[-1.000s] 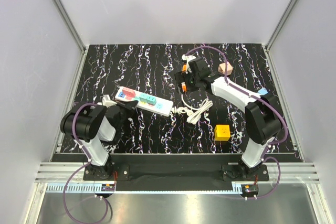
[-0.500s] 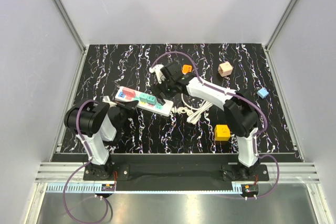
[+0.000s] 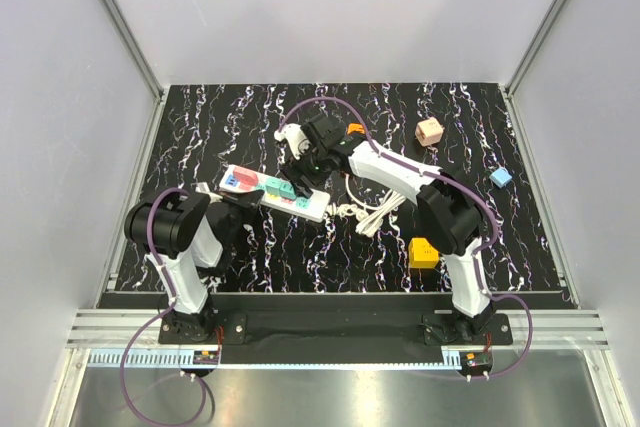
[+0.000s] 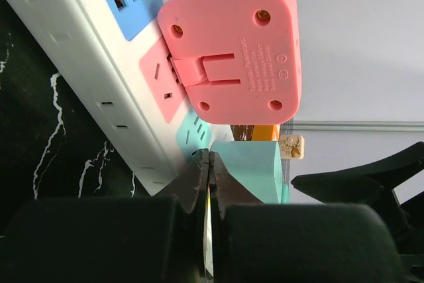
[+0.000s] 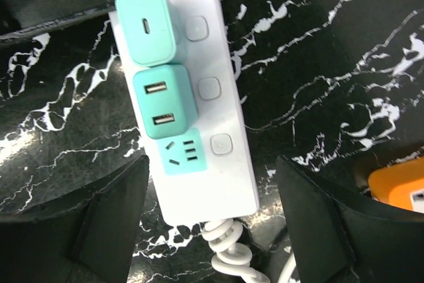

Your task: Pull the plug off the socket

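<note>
Jaws: right jaws released, left jaws clenched.
Change: right jaws have swung from upper right to straddle the power strip (image 5: 228, 104).
Meaning: the teal plug (image 5: 164, 101) is probably grasped next.

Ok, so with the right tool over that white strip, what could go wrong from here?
The two teal plugs sit tight together under the open right tool, so it could catch both or the wrong one. The left tool is shut at the edge of the socket rather than clamped on it, so the socket may lift or slide with the pull.
</note>
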You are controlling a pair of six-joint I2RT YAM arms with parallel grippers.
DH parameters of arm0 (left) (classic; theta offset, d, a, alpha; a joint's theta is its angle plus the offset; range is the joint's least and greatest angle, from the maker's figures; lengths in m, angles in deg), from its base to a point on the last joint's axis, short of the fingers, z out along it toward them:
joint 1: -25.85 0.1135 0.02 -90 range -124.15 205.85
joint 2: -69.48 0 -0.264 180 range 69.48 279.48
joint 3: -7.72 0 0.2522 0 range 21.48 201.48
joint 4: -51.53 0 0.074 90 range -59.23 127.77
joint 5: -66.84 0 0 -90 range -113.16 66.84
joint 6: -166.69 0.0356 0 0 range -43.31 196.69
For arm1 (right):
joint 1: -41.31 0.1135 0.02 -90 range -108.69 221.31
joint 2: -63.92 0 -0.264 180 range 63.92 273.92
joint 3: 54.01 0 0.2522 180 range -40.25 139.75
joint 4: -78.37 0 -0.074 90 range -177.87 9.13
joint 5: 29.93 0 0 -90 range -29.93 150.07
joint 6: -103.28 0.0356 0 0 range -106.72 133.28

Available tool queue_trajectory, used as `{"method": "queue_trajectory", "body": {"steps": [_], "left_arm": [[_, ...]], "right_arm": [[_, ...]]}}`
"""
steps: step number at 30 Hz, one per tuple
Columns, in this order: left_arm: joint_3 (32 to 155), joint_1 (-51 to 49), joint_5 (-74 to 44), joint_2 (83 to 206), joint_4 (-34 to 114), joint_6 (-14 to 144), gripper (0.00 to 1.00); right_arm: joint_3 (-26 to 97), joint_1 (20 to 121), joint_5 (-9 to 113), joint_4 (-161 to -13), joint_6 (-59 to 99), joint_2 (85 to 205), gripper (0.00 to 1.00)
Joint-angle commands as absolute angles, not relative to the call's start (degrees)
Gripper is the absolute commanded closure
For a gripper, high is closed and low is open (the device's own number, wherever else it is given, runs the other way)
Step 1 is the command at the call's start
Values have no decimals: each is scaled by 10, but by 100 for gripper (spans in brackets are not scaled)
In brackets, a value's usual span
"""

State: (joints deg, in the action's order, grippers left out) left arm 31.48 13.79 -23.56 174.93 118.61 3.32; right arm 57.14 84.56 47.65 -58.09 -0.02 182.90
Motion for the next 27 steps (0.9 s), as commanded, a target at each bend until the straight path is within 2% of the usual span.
{"method": "queue_trajectory", "body": {"steps": [1,4,5,13,15,21,22,27], "left_arm": [[296,141,-261,1766,1306,52,100],[293,149,-253,1765,1311,51,100],[293,149,-251,1760,1300,56,100],[297,157,-240,1748,1267,77,100],[302,159,-237,1751,1259,79,100],[306,160,-234,1752,1254,80,100],[307,159,-234,1750,1248,81,100],[319,161,-234,1742,1207,85,100]], "right_arm": [[606,852,431,-582,-2,1840,18],[619,856,416,-583,2,1849,23],[624,857,418,-582,11,1853,27],[653,879,443,-576,27,1885,28],[663,881,449,-572,33,1893,33],[686,888,463,-560,42,1921,38],[690,889,468,-558,45,1923,43],[715,899,495,-544,52,1942,49]]}}
